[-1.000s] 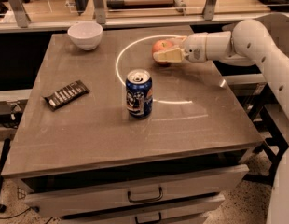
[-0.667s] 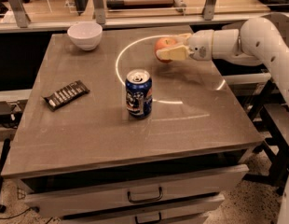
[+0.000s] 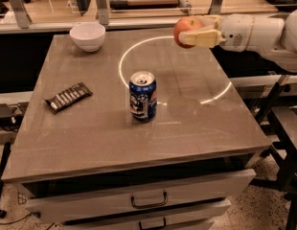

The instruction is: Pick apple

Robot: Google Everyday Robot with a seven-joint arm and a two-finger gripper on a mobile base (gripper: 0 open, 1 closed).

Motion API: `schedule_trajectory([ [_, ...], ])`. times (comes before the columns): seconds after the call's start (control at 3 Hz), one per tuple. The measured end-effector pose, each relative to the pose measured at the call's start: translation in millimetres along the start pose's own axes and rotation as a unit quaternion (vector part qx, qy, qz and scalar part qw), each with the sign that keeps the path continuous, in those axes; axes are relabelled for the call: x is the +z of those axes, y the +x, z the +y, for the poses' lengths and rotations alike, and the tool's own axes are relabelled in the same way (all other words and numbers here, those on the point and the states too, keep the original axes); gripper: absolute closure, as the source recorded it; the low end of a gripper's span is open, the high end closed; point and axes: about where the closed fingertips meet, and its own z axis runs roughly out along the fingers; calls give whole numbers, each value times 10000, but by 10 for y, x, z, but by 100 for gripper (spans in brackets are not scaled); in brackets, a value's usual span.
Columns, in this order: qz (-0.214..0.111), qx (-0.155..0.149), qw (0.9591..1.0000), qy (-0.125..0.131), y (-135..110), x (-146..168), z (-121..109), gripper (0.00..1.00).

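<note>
Nearest me are the drawers [image 3: 148,200] under the front edge of the desk [image 3: 91,147]. Further in, a blue soda can [image 3: 142,96] stands upright near the middle, with a dark wrapped snack bar [image 3: 68,97] lying flat well to its left. At the far left corner sits a white bowl [image 3: 87,35].

Level with the bowl but far to the right, my pincer [image 3: 192,30] hangs above the desk's far right part. It is closed around the apple [image 3: 184,27], one finger [image 3: 199,38] across its lower side and the other above. The apple is in the air, clear of the surface, so I judge the pick all but done.

The hold looks to be out near the fingertips, and the fruit is round and smooth. A sharp swing or a slackened squeeze could let it squirt out. It would drop near the desk's edge and could roll off to the floor. A low path back could also clip the can.
</note>
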Motion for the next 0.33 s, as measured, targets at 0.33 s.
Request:
schedule_trajectory([
  [0.33,-109,-7,9999,-20,-81,-54,27,100],
])
